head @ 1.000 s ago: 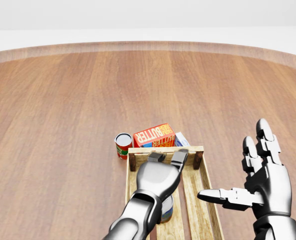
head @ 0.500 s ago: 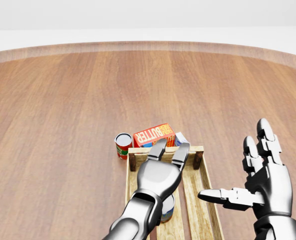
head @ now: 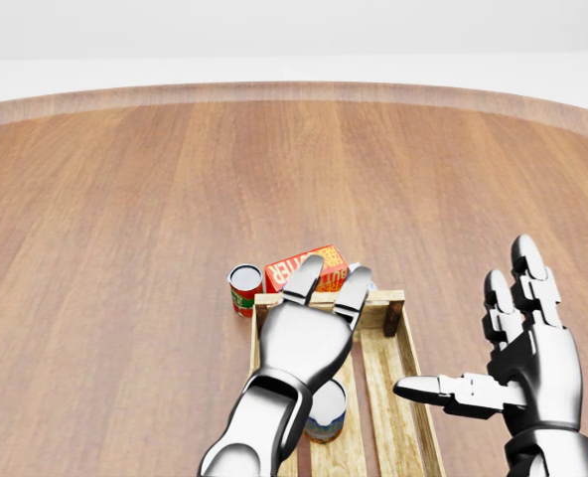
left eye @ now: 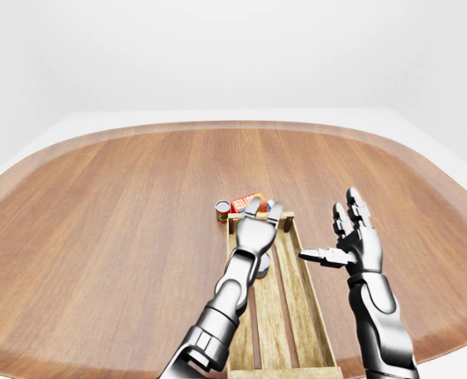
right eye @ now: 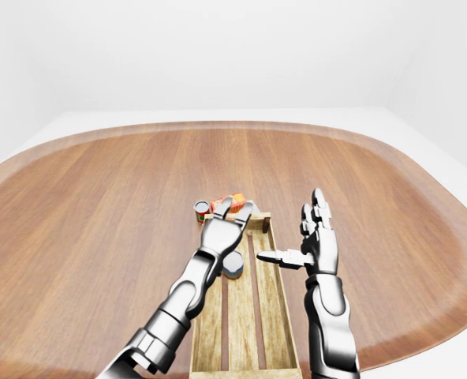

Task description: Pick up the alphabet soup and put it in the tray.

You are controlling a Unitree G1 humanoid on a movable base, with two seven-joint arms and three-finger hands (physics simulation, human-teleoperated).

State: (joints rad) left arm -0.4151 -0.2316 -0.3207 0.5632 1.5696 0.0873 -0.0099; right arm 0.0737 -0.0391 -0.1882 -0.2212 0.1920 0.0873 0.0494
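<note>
A can with a grey lid and a blue and white label [head: 326, 411] stands inside the wooden slatted tray [head: 393, 316], which looks like the alphabet soup. My left hand [head: 332, 283] hovers just above it with its fingers stretched out flat toward the tray's top end, open and holding nothing. Its palm hides part of the can. My right hand [head: 478, 328] is open, fingers spread upward, thumb pointing left over the tray's right rail, empty.
A red can with a green band [head: 244, 288] stands on the wooden table just outside the tray's top left corner. An orange butter box [head: 292, 268] lies along the tray's top end, with a white and blue box partly hidden behind my left fingers.
My left hand's fingers have uncurled from bent-down to straight, and the hand has lifted a little off the can in the tray. The right hand has not moved.
</note>
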